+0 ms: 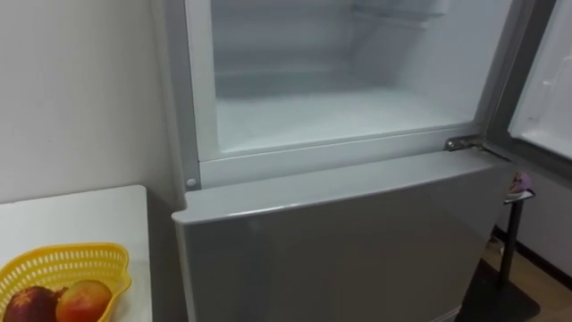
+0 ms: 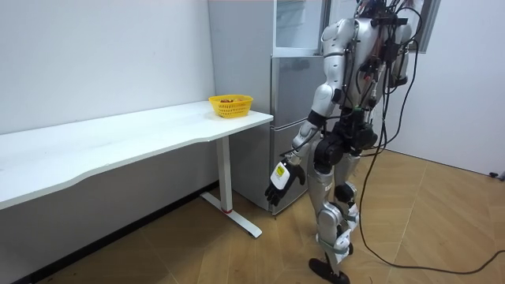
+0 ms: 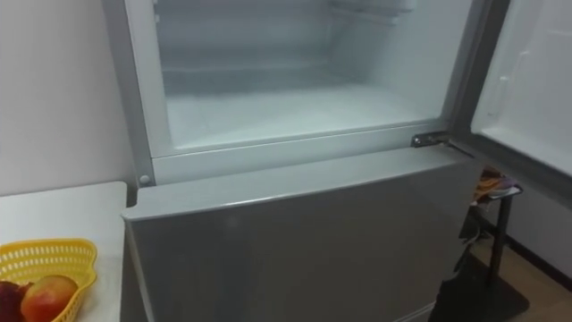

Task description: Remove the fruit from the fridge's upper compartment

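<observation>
The upper fridge compartment [image 1: 340, 107] stands open straight ahead of me; I see its white floor, back wall and a shelf [image 1: 393, 13] higher up. Its door [image 1: 545, 80] is swung out to the right. Below it the grey lower door [image 1: 340, 241] is closed. In the room view I stand close in front of the fridge [image 2: 296, 47], and my left hand [image 2: 280, 183] hangs low beside my leg, fingers relaxed and holding nothing.
A yellow basket [image 1: 63, 264] with fruit [image 1: 82, 300] sits on the white table [image 1: 80, 215] at my left, next to the fridge. A small dark stand [image 1: 517, 201] is on the wooden floor at the right, below the open door.
</observation>
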